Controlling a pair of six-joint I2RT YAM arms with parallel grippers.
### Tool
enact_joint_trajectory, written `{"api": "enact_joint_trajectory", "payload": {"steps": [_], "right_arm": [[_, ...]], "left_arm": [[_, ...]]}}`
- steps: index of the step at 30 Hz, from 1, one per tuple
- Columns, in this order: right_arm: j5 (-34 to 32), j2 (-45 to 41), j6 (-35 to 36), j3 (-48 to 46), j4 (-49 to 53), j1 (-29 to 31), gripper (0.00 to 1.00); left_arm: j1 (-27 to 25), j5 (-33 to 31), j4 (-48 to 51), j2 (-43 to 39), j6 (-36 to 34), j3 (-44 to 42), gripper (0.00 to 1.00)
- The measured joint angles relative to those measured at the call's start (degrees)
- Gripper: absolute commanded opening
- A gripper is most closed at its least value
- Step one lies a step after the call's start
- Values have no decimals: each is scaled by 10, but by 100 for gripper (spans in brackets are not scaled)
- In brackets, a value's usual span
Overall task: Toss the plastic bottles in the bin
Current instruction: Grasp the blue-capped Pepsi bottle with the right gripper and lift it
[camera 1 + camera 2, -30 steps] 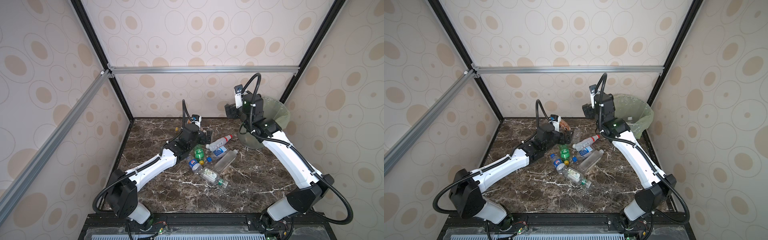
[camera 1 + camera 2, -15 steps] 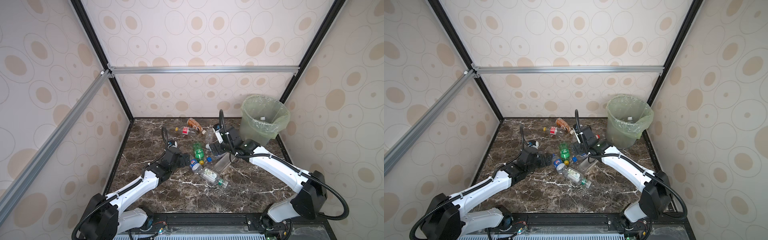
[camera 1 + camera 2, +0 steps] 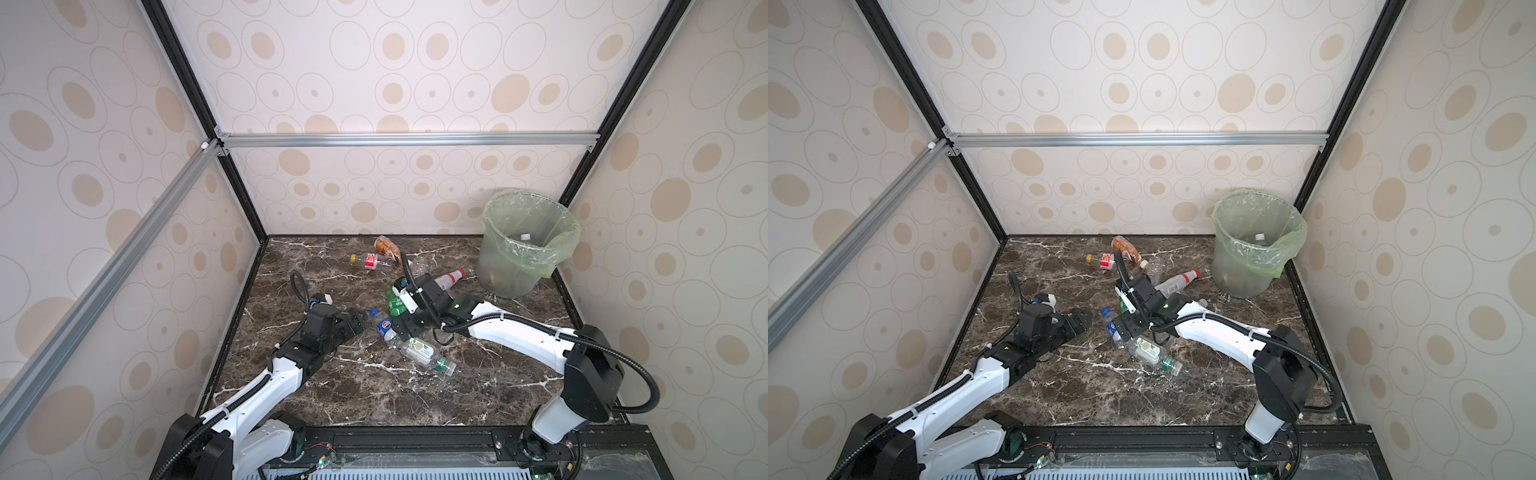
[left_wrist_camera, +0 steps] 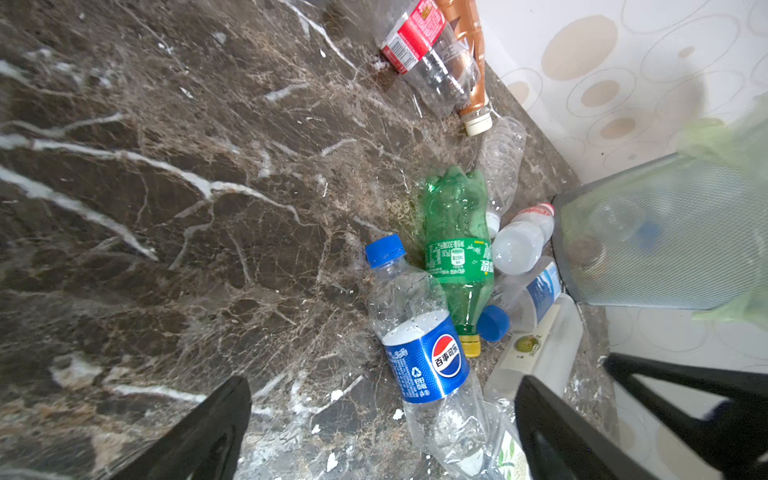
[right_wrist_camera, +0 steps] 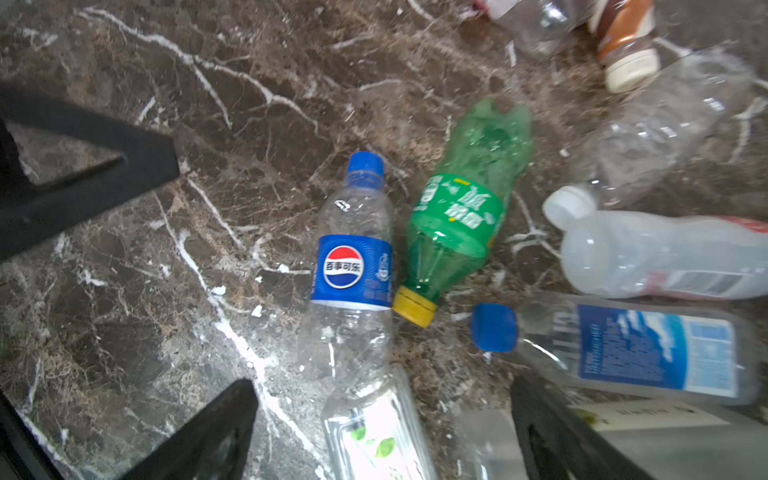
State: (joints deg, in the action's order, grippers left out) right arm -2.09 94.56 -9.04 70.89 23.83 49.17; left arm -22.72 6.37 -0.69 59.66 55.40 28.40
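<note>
Mid-frame in a top view, left gripper (image 3: 358, 325) and right gripper (image 3: 405, 329), both wide open and empty, flank the blue-labelled bottle (image 3: 385, 326); reaching together, they may collide.

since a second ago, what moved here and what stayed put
The right gripper swung down from up by the bin to just over the bottle pile, jaws open. The left gripper pulled back from the far bottles to beside the Pepsi bottle, also open. Nothing is gripped; the pile, far bottles and bin stayed put.
</note>
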Motion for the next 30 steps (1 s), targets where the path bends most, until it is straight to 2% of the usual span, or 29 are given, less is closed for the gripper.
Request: {"api": "enact_joint_trajectory", "payload": {"steps": [8, 18, 30], "right_arm": [[12, 73, -5, 24, -5, 20, 83], [-12, 129, 2, 89, 4, 35, 74], [-29, 194, 19, 128, 28, 36, 66]], "left_arm": [[39, 64, -78, -18, 43, -85, 99], [100, 148, -187, 34, 53, -104, 99], [109, 179, -239, 32, 62, -137, 99]]}}
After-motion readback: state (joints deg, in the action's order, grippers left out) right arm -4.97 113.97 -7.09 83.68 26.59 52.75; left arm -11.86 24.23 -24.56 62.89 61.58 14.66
